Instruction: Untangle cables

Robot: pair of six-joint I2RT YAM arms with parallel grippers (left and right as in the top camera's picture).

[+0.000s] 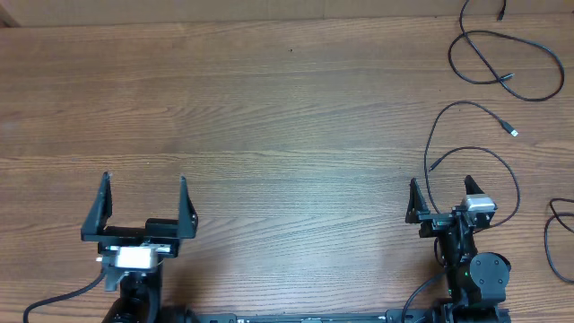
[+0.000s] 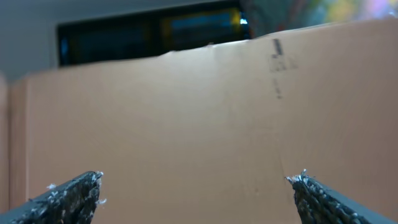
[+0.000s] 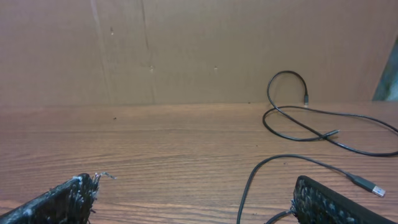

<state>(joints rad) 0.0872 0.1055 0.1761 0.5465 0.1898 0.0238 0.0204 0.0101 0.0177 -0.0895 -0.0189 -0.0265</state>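
Note:
Thin black cables lie on the right side of the wooden table. One loops at the far right corner (image 1: 556,61) and also shows in the right wrist view (image 3: 286,73). A second (image 1: 466,104), with a silver plug (image 1: 513,132), arcs down to my right gripper. In the right wrist view this cable (image 3: 298,157) passes between the fingers, close to the right one. A third lies at the right edge (image 1: 551,235). My right gripper (image 1: 440,190) (image 3: 196,193) is open and holds nothing. My left gripper (image 1: 143,187) (image 2: 196,186) is open and empty, far from the cables.
A cardboard wall (image 2: 205,112) stands along the table's far edge and also shows in the right wrist view (image 3: 186,50). Both arm bases sit at the near edge. Bare wood (image 1: 269,117) spans the left and middle of the table.

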